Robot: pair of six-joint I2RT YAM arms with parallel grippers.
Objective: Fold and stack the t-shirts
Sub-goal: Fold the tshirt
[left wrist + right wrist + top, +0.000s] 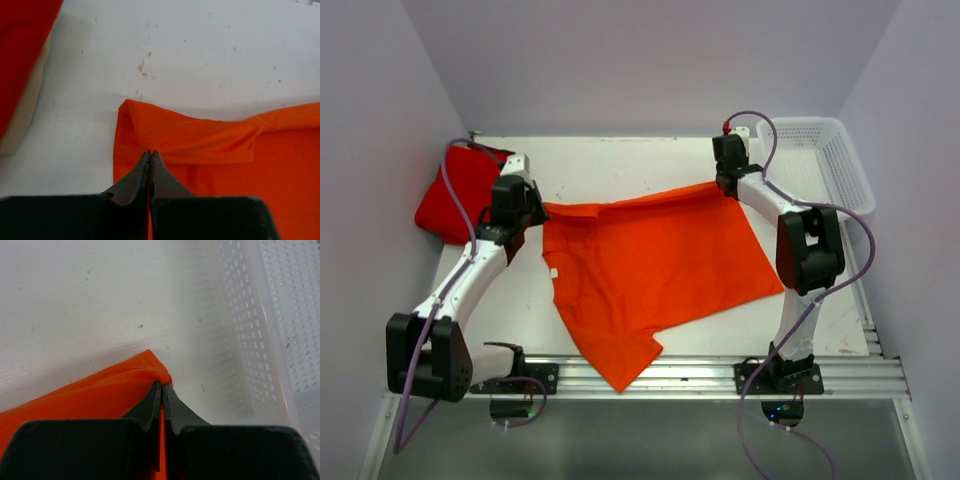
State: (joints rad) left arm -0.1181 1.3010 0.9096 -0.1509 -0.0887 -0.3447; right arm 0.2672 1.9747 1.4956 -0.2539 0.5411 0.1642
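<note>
- An orange t-shirt (655, 265) is spread flat across the middle of a white surface (620, 160).
- Its long axis is laid left to right, slightly tilted, so that the right end sits a little farther back.
- The straight hem edge is turned to the right, toward a white mesh basket (820, 160) at the far right corner.
- A small pale tag is seen on the shirt's left edge.
- One sleeve is pointed at the near edge, where it is draped over the metal rail (840, 375).
- The other sleeve is folded in along the far edge, as seen in the left wrist view.
- The left gripper (150, 153) is pressed together, and the shirt's far left corner is pinched in it.
- The right gripper (162, 384) is likewise closed, and the far right corner is pinched in it, just beside the basket.
- A red t-shirt (455, 195) lies folded at the far left of the surface, against the wall and apart from the orange one.
</note>
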